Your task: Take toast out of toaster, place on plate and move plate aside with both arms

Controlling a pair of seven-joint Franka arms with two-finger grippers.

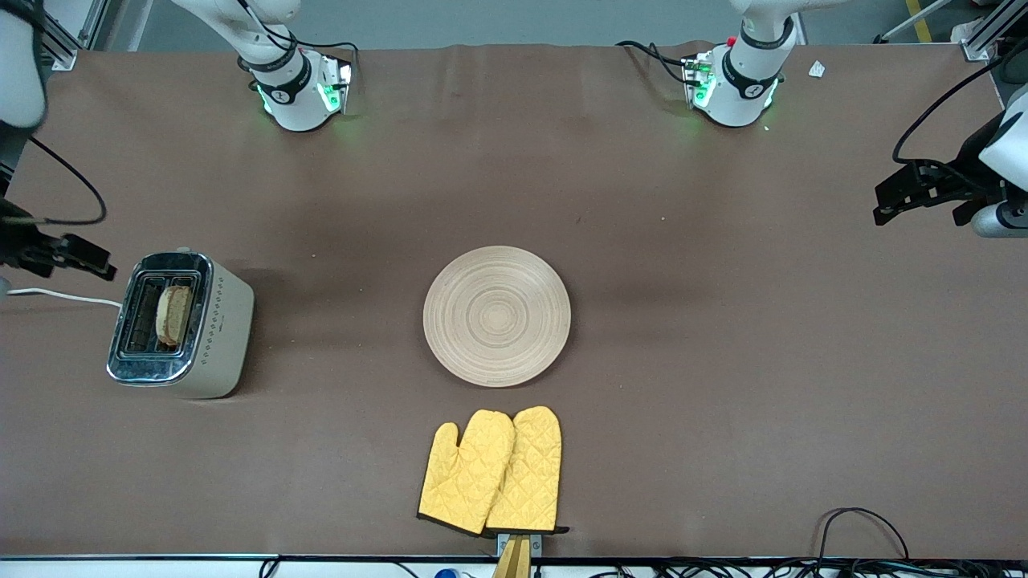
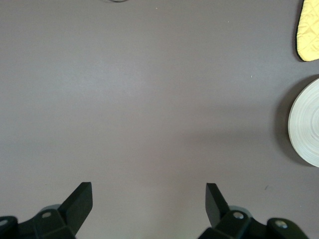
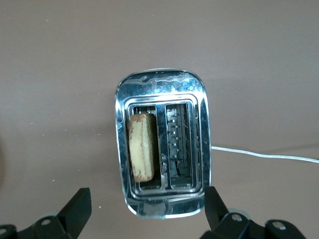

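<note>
Front view: ridged round plate [image 1: 497,315], speckled toast [image 1: 173,314] in chrome toaster [image 1: 181,325]

We see the toast [image 3: 143,147] standing on edge in one toaster [image 3: 162,149] slot, tan with a brown crust, directly under our right gripper [image 3: 147,209], whose fingers are spread wide. The plate [image 1: 497,315], round, pale and ring-grooved, lies flat mid-table, well apart from our left gripper [image 2: 149,204], also spread wide.
</note>
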